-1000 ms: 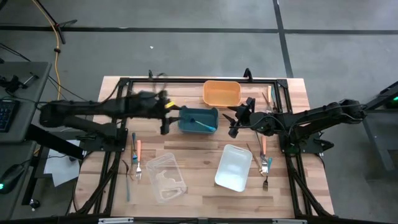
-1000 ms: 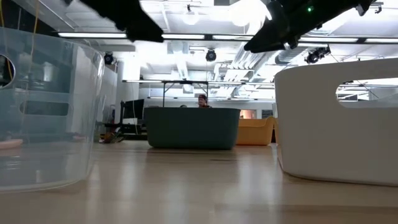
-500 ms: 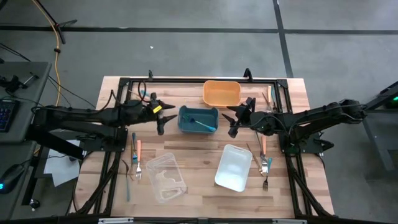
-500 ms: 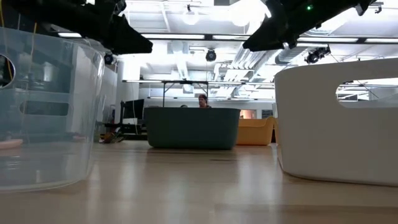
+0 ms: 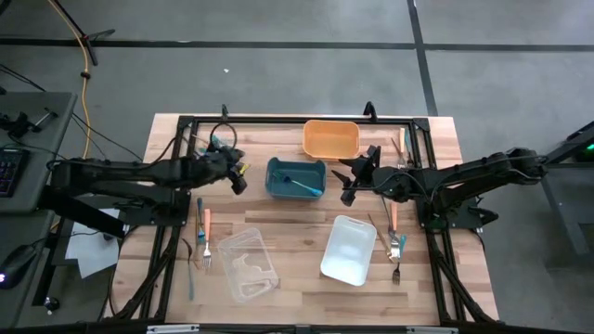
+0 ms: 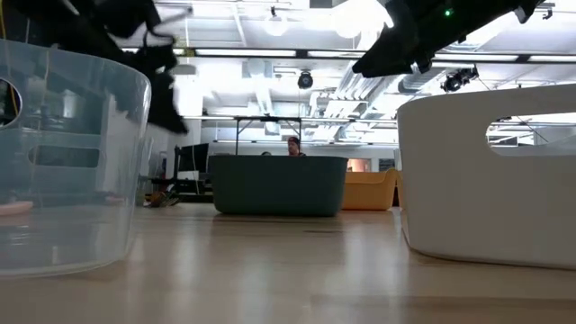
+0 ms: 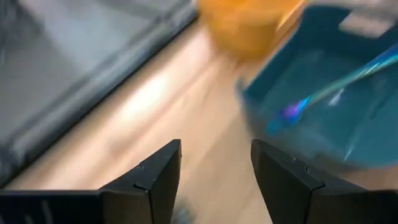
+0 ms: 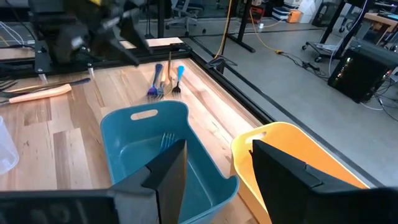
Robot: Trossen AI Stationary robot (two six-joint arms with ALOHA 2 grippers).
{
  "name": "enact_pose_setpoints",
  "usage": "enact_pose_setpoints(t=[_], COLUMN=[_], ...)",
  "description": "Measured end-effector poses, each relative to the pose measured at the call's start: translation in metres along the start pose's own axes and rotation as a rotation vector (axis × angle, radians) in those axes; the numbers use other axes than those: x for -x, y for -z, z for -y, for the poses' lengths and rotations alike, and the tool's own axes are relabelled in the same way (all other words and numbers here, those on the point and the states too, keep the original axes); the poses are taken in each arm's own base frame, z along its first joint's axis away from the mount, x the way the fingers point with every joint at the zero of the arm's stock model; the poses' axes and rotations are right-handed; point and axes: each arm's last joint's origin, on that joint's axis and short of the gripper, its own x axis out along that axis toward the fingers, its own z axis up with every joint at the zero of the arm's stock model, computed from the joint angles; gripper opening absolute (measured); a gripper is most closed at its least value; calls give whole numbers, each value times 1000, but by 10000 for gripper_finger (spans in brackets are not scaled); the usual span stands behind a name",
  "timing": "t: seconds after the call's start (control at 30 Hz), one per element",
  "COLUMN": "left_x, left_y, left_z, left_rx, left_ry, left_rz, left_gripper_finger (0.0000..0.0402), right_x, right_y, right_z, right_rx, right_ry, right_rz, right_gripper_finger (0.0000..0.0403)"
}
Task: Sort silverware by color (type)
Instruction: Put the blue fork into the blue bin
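My left pincer (image 5: 237, 174) hangs just left of the teal bin (image 5: 295, 178), its fingers spread apart and holding nothing. My right pincer (image 5: 348, 178) hangs just right of that same bin, also spread wide and empty.

A teal-handled piece (image 5: 302, 183) lies inside the teal bin. The orange bin (image 5: 330, 139) sits just beyond it toward the far edge of the bench (image 5: 297, 269). The white bin (image 5: 349, 250) stands nearer, to the right of centre, and the clear bin (image 5: 248, 263) nearer, to the left.

More silverware lies loose on the bench: a salmon-handled piece (image 5: 206, 234) and a teal one (image 5: 192, 271) at the left side, near the clear bin; another salmon-handled piece (image 5: 393, 223) with a small cluster (image 5: 396, 252) at the right side, beside the white bin; and a few pieces (image 5: 400, 145) at the far right corner.
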Motion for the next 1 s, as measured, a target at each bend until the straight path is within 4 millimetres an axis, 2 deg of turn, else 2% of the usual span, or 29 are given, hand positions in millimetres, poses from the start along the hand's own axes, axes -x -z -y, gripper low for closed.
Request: enact_pose_setpoints(t=[0.13, 0.27, 0.5, 0.73, 1.0], left_x=[-11, -23, -42, -58, -65], left_y=[16, 25, 35, 36, 39], left_z=[-7, -10, -3, 4, 4], left_rx=[49, 33, -253, -360, -426], left_ry=[-64, -116, -90, -72, -117], left_rz=[-182, -283, -384, -364, -381], left_gripper_finger=[188, 188, 188, 188, 188], right_x=[0, 0, 0, 0, 0], right_y=[0, 0, 0, 2, 2], right_z=[0, 0, 0, 0, 0], right_rx=[-11, -18, -18, -9, -9], right_ry=[0, 0, 0, 1, 1], right_rz=[0, 0, -1, -13, -14], right_gripper_finger=[177, 177, 177, 177, 177])
